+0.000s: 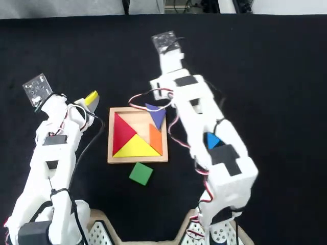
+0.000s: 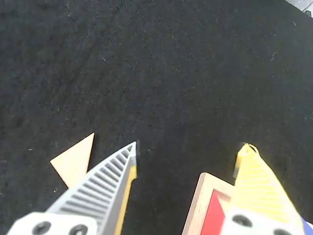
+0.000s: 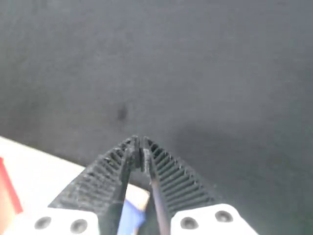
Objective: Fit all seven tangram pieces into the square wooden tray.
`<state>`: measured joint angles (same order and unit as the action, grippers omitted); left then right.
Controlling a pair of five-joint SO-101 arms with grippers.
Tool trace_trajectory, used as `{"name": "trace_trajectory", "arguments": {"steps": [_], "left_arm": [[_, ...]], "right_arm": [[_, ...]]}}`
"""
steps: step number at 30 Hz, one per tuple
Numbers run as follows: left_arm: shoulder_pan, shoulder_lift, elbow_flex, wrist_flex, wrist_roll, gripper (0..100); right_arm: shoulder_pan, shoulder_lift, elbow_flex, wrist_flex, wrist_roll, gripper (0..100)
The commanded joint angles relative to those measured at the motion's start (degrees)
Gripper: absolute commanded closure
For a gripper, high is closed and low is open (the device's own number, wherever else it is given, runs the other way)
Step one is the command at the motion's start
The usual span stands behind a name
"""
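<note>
The square wooden tray [image 1: 111, 153] lies mid-table holding a red triangle [image 1: 122, 130], a yellow triangle [image 1: 136, 148] and an orange piece [image 1: 156, 139]. My right gripper [image 1: 155, 108] hovers over the tray's far right corner, shut empty above a purple triangle [image 1: 157, 117]; its fingertips [image 3: 131, 146] press together with blue-purple [image 3: 132, 215] showing beneath. My left gripper [image 1: 91, 101] is open just left of the tray, nothing between its fingers [image 2: 126, 156]. A cream triangle [image 2: 74, 158] lies on the cloth beside it, and the tray corner [image 2: 199, 200] is close.
A green square [image 1: 140, 173] lies on the black cloth just in front of the tray. A light blue triangle [image 1: 212, 140] shows at the right arm's middle. Both arm bases stand at the near edge.
</note>
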<state>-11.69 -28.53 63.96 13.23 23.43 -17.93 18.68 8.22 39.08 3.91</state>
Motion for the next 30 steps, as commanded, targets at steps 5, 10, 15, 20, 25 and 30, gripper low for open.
{"name": "trace_trajectory", "arguments": {"steps": [5,10,15,20,25,30], "left_arm": [[1.1,-0.26,-0.66,-1.23,0.53,68],[1.1,-0.18,-0.66,-0.97,0.53,68],[1.1,-0.09,-0.66,-0.97,0.53,68],[1.1,-0.09,-0.66,-0.97,0.53,68],[1.1,-0.09,-0.66,-1.05,0.53,68],[1.19,0.0,-0.66,-1.14,0.53,68]], "right_arm": [[-4.66,2.15,-5.76,3.08,2.37,98.7],[-3.25,5.32,-8.4,6.51,2.37,98.7],[-2.37,6.99,-10.07,8.53,2.37,98.7],[-2.73,7.16,-9.98,10.37,2.37,98.7],[-3.34,6.99,-9.8,11.96,2.37,98.7],[-4.75,6.99,-9.8,12.04,2.55,98.7]]}}
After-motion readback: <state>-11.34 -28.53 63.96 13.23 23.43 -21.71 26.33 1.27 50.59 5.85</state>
